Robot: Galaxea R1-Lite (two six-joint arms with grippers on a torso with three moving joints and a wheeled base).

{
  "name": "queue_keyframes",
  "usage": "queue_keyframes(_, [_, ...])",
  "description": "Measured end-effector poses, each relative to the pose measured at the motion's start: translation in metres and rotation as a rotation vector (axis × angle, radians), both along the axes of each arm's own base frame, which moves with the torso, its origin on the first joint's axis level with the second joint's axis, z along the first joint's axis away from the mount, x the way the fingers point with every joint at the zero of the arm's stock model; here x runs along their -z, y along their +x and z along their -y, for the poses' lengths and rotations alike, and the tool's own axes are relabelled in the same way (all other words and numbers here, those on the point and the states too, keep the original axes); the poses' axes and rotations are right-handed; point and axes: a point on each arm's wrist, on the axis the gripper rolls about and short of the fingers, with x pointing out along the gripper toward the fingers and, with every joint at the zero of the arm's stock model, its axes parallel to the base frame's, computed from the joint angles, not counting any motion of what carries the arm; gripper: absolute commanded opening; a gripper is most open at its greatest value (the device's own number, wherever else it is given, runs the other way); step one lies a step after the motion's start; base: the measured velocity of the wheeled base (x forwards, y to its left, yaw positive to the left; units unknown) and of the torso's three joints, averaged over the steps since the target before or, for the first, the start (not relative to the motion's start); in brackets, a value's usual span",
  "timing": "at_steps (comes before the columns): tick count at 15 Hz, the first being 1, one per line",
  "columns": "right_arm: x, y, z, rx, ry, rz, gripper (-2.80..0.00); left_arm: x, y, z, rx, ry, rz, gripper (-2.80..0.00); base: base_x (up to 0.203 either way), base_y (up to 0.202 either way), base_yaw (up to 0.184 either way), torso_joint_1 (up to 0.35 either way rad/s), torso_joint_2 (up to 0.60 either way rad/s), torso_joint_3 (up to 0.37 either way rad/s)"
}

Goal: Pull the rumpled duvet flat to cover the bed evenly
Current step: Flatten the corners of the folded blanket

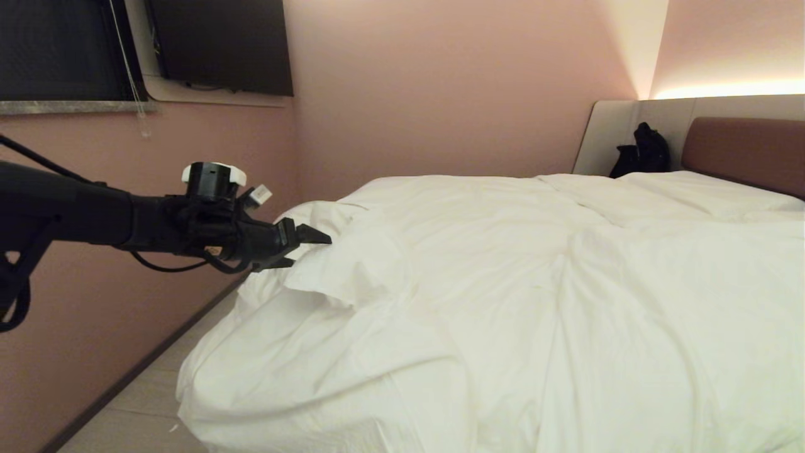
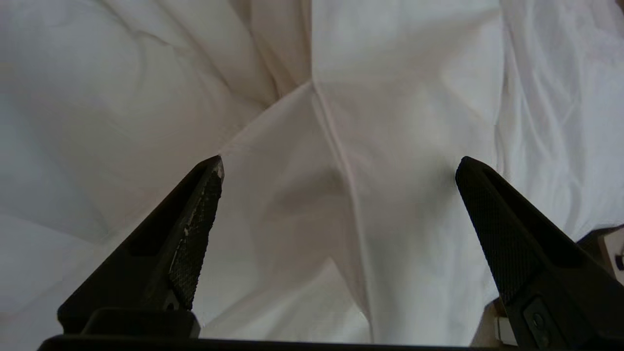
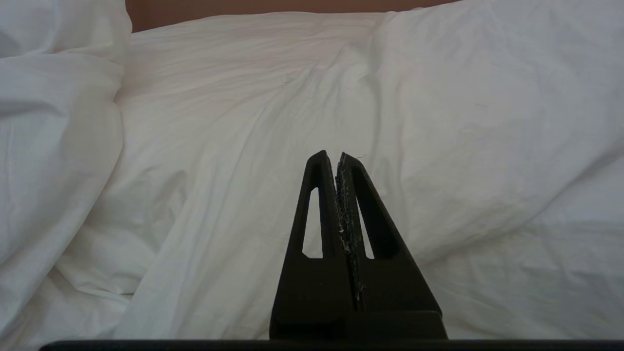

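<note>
white cotton fills the head view: the duvet [image 1: 503,283] lies heaped over the bed [image 1: 742,148], flatter toward the headboard and bunched at the left edge toward the far end, where a flap is folded back on itself. the left gripper [image 1: 306,246] reaches in level from the left, its tips just at that folded edge, so the cloth to catch lies straight ahead of it and a little to the right. the fold's long axis runs roughly from foot toward head along the bed's left side. this arm is plainly the nearer one.

left wrist view: the jaws stand wide apart, empty, straddling a raised seam of the duvet that runs away from the camera between the fingers [image 2: 195,234].

right wrist view: the right gripper [image 3: 337,157] is closed on nothing, parked over rumpled duvet.
</note>
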Motion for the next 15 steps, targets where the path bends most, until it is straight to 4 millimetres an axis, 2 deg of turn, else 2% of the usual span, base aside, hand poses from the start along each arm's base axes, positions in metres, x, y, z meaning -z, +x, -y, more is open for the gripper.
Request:
queue_keyframes(6, [0.0, 0.0, 0.0, 0.0, 0.0, -0.001, -2.8, 0.007, 0.007, 0.011, 0.031, -0.008, -0.011, 0.0, 0.0, 0.0, 0.0, 0.0, 0.0, 0.0])
queue_keyframes(12, [0.0, 0.0, 0.0, 0.0, 0.0, -0.001, -2.8, 0.005, -0.003, 0.045, 0.114, -0.014, -0.013, 0.0, 0.0, 0.0, 0.0, 0.0, 0.0, 0.0])
queue_keyframes(15, [0.0, 0.0, 0.0, 0.0, 0.0, -0.002, -2.8, 0.005, -0.003, 0.056, 0.137, -0.014, -0.01, 0.0, 0.0, 0.0, 0.0, 0.0, 0.0, 0.0])
